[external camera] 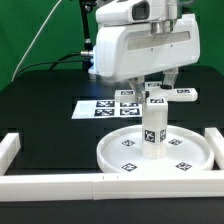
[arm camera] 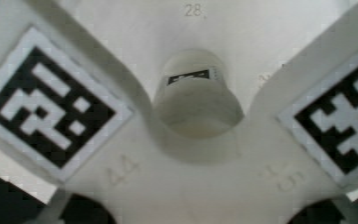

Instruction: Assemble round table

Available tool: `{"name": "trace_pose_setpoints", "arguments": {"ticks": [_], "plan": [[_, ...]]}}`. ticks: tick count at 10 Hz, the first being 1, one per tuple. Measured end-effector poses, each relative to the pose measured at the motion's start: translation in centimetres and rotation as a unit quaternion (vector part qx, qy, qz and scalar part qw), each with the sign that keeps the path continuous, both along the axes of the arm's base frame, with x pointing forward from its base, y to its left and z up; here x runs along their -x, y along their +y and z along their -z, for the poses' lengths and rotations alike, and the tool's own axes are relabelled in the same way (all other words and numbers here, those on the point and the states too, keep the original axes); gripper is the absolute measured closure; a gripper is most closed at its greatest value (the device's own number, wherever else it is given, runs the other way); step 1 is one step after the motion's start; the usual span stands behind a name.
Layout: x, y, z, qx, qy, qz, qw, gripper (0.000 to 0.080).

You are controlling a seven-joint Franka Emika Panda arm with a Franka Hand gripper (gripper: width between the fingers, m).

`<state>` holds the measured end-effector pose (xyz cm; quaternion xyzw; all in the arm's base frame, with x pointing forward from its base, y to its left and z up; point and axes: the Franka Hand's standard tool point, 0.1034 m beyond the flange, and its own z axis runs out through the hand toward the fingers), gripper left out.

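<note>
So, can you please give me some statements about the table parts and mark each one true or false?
1. The round top lies flat on the black table. True.
2. The leg lies on its side beside the top. False: it stands upright on the middle of the top.
3. The cross base is up at the leg's upper end, just under the hand. True.
4. The marker board lies between the top and the front rail. False: it lies behind the top, away from that rail.
</note>
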<state>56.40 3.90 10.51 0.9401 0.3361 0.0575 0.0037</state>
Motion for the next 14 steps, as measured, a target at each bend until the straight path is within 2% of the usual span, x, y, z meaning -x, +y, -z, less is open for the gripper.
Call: {"name": "trace_pose_setpoints", "arguments": {"ticks": [2,4,5,8,9,11,12,13,14], "plan": [[0.0,0.0,0.0,-0.008,-0.001,0.065,0.998,0.0351],[0.0,0.0,0.0,-0.024,0.000,0.197,0.980,0.0351],[0.0,0.0,0.1,-0.037,0.004,0.266,0.963,0.0351],[0.0,-0.2,0.1,-0.062,0.007,0.456,0.888,0.0351],[0.1,-0.2,0.1,-0.067,0.006,0.467,0.882,0.0351],[0.1,-0.2,0.1,-0.067,0.007,0.465,0.883,0.0351],[0.0,-0.3,-0.1,-0.065,0.007,0.447,0.892,0.0263],[-0.2,-0.5,-1.3,-0.064,0.005,0.423,0.904,0.0176],[-0.2,-0.5,-2.3,-0.057,0.007,0.369,0.928,0.0176]]}}
